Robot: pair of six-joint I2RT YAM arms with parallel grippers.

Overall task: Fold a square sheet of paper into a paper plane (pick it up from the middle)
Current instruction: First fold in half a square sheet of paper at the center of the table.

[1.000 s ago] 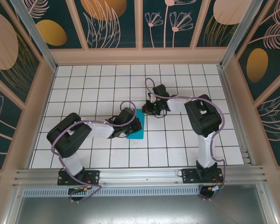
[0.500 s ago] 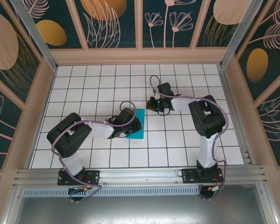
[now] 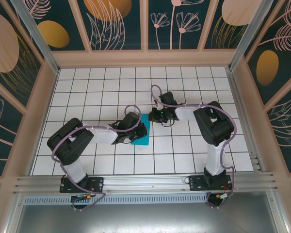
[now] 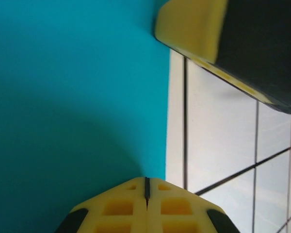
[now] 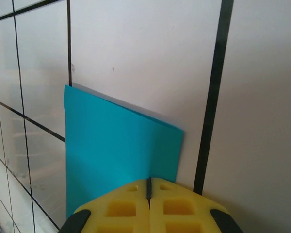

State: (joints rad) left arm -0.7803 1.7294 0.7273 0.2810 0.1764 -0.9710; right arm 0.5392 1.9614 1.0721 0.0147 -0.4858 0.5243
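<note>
The square sheet of paper (image 3: 143, 132) is teal and lies on the tiled floor as a narrow folded rectangle, not a paper plane. My left gripper (image 3: 138, 128) is shut, its yellow tips (image 4: 146, 183) pressed down on the paper (image 4: 77, 107) near its right edge. My right gripper (image 3: 153, 116) is shut too, its tips (image 5: 148, 183) resting at the paper's (image 5: 111, 145) far corner. That right gripper's yellow finger (image 4: 191, 24) shows at the top of the left wrist view. Neither pair of jaws has paper between them.
The white tiled floor (image 3: 184, 155) has black grid lines and is walled by beige frames (image 3: 145, 58) with patterned panels. The left arm (image 3: 72, 143) and the right arm (image 3: 211, 124) bend in from the near rail (image 3: 145, 182).
My right gripper swung back a little and then came in leftward onto the paper's far corner. The left gripper and the paper have stayed put.
</note>
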